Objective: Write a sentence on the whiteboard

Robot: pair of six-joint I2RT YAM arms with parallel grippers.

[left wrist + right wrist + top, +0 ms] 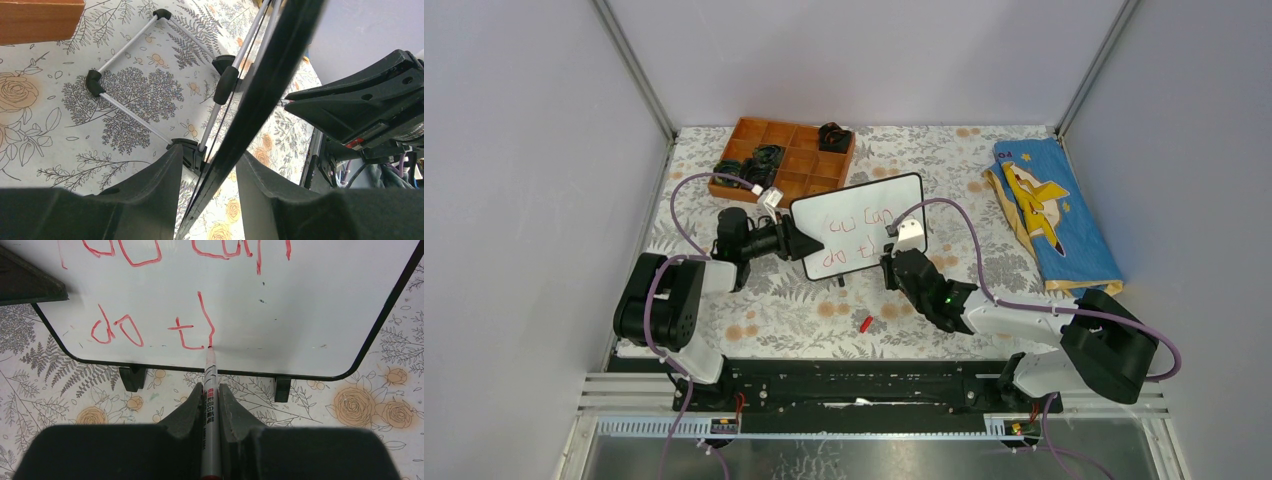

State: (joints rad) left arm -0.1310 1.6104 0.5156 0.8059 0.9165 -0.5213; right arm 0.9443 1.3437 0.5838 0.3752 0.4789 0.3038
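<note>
Mid-frame in the top view, the small black-framed white whiteboard [864, 195] stands tilted on the floral desk [804, 310], its left edge between the part-open left jaws. The right jaws clamp a slim red marker [210, 385] pointing straight up-frame, tip touching the lower line of the unfinished red handwritten sentence [180, 327]; blank board lies rightward.

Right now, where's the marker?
Right wrist view: the marker is clamped in the right end effector, its tip touching the whiteboard at the foot of the last red stroke on the lower line, near the board's bottom edge.
</note>
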